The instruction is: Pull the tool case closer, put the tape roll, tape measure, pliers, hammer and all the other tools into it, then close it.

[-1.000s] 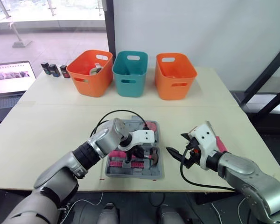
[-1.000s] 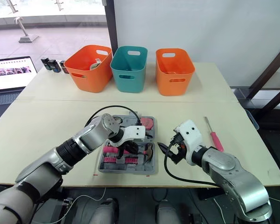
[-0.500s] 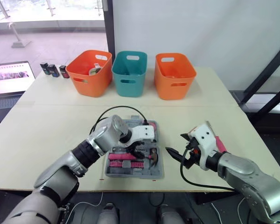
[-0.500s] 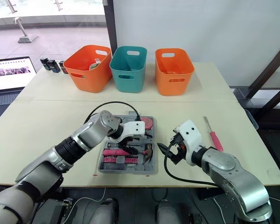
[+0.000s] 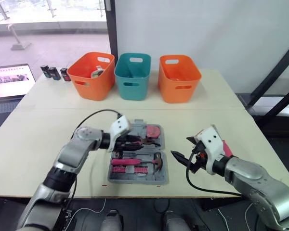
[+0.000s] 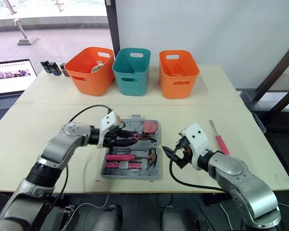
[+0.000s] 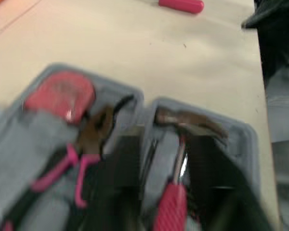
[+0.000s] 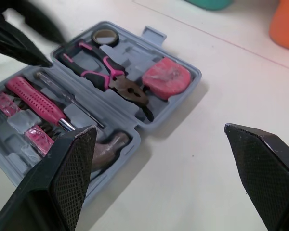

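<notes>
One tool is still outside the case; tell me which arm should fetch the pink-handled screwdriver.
Right. The pink-handled screwdriver lies on the beige table beside the open right gripper, on its outer side; the left gripper hangs over the grey plastic tool case, farther away.

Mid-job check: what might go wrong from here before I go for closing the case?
1. The pink-handled screwdriver lies on the beige table to the right of the right gripper, outside the grey plastic tool case. Closing now would likely leave it out.
2. The left gripper hangs over the case beside the pink-handled pliers. Its fingers might snag them and unseat them.
</notes>
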`<action>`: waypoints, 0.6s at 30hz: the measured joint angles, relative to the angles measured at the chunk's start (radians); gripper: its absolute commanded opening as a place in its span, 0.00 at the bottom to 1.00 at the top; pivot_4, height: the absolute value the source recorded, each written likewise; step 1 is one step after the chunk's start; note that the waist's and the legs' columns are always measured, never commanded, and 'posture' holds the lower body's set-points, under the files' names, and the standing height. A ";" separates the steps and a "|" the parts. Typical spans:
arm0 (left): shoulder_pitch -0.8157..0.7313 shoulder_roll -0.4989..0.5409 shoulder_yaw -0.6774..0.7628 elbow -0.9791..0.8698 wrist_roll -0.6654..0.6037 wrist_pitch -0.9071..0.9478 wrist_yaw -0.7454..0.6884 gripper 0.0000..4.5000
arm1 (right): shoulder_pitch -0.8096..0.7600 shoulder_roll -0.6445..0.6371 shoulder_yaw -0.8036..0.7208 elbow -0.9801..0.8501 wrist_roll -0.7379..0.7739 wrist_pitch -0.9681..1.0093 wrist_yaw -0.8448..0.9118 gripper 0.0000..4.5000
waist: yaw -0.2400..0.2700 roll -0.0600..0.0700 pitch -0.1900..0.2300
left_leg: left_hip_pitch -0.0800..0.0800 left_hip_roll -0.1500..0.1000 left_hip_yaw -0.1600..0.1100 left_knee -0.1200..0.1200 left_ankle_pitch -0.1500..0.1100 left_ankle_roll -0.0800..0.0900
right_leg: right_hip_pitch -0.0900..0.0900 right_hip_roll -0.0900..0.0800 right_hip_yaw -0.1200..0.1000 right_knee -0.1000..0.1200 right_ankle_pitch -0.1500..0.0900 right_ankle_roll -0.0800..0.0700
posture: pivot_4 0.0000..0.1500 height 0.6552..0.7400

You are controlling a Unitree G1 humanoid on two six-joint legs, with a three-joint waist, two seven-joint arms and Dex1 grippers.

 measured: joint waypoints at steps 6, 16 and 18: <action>0.092 0.002 -0.026 0.003 -0.005 -0.149 -0.006 0.01 | -0.032 -0.025 -0.004 0.036 0.001 -0.040 0.055 1.00 | 0.002 0.000 0.000 | 0.001 0.000 0.000 0.000 0.000 0.000 | 0.002 0.000 0.000 -0.002 0.000 0.000 | 1.00 1.00; 0.096 -0.029 -0.136 0.171 0.107 -0.299 0.052 0.01 | -0.061 -0.042 -0.008 0.061 0.001 -0.045 0.085 1.00 | -0.001 0.000 0.000 | 0.001 0.000 0.000 0.000 0.000 0.000 | 0.002 0.000 0.000 -0.002 0.000 0.000 | 1.00 1.00; 0.089 -0.030 -0.148 0.197 0.132 -0.328 0.064 0.01 | -0.060 -0.043 -0.008 0.061 0.001 -0.043 0.085 1.00 | -0.001 0.000 0.000 | 0.001 0.000 0.000 0.000 0.000 0.000 | 0.003 0.000 0.000 -0.002 0.000 0.000 | 1.00 1.00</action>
